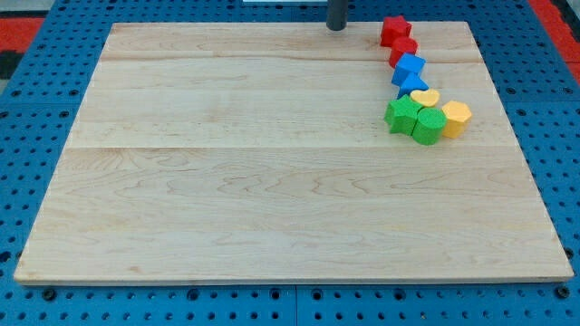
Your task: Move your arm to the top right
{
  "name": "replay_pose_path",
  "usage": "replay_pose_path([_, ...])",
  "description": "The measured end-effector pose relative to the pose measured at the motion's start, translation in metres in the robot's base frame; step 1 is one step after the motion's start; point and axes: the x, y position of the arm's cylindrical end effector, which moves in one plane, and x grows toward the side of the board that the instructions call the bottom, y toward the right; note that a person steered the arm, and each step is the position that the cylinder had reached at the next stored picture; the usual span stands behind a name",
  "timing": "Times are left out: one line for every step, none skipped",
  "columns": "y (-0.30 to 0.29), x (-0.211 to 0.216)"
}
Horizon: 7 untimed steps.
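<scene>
The rod's tip (336,28) sits at the counter's (272,181) far edge, left of the red star (394,30). There are no fingers here, so their state cannot be told. The reach seems partway done; next probably comes a rightward slide past the star.

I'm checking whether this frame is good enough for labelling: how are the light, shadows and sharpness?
Camera view: even, soft light on the wooden board, no glare. Blocks cast only faint shadows. The red star and yellow blocks look sharp. My tip at the view's top is slightly blurred, and the rod is cut off by the frame.

Blue pegboard (36,136) under wooden board (272,181)
</scene>
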Motion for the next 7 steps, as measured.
replay_pose_path([-0.02,0.003])
replay_pose_path([-0.074,0.076])
replay_pose_path([-0.083,0.168])
replay_pose_path([-0.08,0.266])
replay_pose_path([0.006,0.309])
replay_pose_path([0.129,0.312])
replay_pose_path([0.238,0.311])
